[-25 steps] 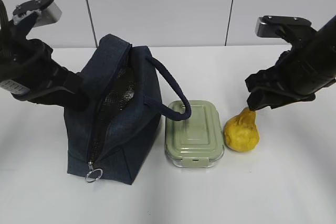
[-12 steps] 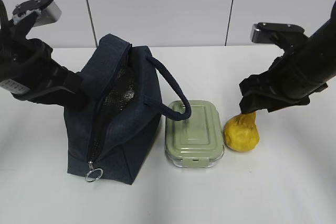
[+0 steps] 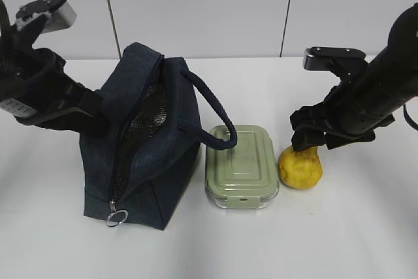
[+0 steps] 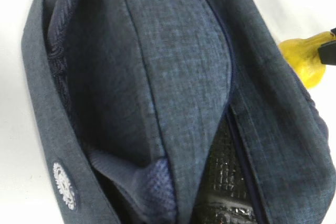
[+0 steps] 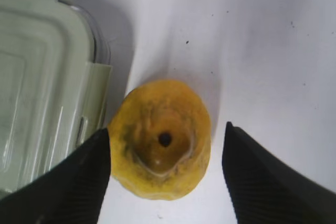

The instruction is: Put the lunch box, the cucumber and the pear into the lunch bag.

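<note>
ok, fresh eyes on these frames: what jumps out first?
Probably the yellow pear: the right gripper is open with a finger on each side of it, beside the sage-green lunch box at table centre. Next, the big navy lunch bag on the left, unzipped along the top with dark lining showing; the left gripper is at its left side, jaws hidden.

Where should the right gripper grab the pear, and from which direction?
From above, across the pear's body, just below the narrow neck. It stands upright with its tip up beside the lunch box, so a top-down approach fits. The right gripper is open and already straddles it, one finger on the box side, one on the clear side.
</note>
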### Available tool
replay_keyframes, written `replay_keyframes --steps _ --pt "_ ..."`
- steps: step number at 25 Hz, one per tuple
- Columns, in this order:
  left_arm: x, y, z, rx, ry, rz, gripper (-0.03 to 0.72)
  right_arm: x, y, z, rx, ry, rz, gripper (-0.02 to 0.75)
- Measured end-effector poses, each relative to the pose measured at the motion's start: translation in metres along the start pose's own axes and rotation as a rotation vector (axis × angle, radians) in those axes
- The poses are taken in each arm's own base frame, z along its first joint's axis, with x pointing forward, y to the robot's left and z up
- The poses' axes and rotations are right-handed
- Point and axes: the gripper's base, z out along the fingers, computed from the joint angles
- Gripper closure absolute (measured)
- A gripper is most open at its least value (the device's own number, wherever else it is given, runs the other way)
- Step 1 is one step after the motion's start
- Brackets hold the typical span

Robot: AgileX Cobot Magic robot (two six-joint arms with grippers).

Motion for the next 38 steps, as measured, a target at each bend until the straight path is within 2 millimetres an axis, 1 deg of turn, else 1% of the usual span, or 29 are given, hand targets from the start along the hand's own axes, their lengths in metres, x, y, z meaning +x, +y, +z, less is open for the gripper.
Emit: replay_keyframes --steps 7,15,16,17,19,21,26,28,30,32,34,35,36,38 --pt "0.0 0.0 0.0 -0.002 0.001 0.002 0.687 -0.004 0.0 0.001 0.002 -0.043 0.005 0.221" --pt "0.0 0.0 0.0 -0.004 -0.004 0.002 0.687 -0.002 0.0 0.016 -0.035 -0.013 0.007 0.226" --pt "0.0 0.0 0.0 -0.004 -0.004 0.002 0.687 -0.002 0.0 0.017 -0.036 -0.011 0.007 0.246" --pt "0.0 0.0 0.0 -0.005 -0.005 0.002 0.687 -0.002 0.0 0.018 -0.035 -0.01 0.005 0.29" --pt "0.0 0.0 0.0 -0.005 -0.005 0.003 0.687 -0.002 0.0 0.018 -0.035 -0.01 0.002 0.437" --pt "0.0 0.0 0.0 -0.005 -0.005 0.003 0.687 -0.002 0.0 0.018 -0.035 -0.01 -0.001 0.526" --pt "0.0 0.0 0.0 -0.005 -0.005 0.003 0.687 -0.003 0.0 0.014 -0.029 -0.019 -0.014 0.54" --pt "0.0 0.0 0.0 -0.005 -0.005 0.003 0.687 -0.005 0.002 0.004 -0.027 -0.045 -0.026 0.541" --pt "0.0 0.0 0.0 -0.005 -0.005 0.003 0.687 -0.011 0.005 -0.013 -0.028 -0.091 -0.044 0.544" --pt "0.0 0.0 0.0 -0.005 -0.005 0.003 0.687 -0.021 0.01 -0.035 -0.034 -0.158 -0.061 0.544" --pt "0.0 0.001 0.0 -0.006 -0.005 0.004 0.687 -0.033 0.016 -0.064 -0.048 -0.235 -0.082 0.546" --pt "0.0 0.001 0.0 -0.007 -0.005 0.004 0.687 -0.037 0.02 -0.076 -0.063 -0.261 -0.09 0.547" --pt "0.0 0.001 0.0 -0.007 -0.005 0.004 0.687 -0.043 0.026 -0.089 -0.095 -0.294 -0.101 0.547" --pt "0.0 0.001 0.0 -0.008 -0.005 0.006 0.687 -0.052 0.039 -0.107 -0.166 -0.343 -0.141 0.547"
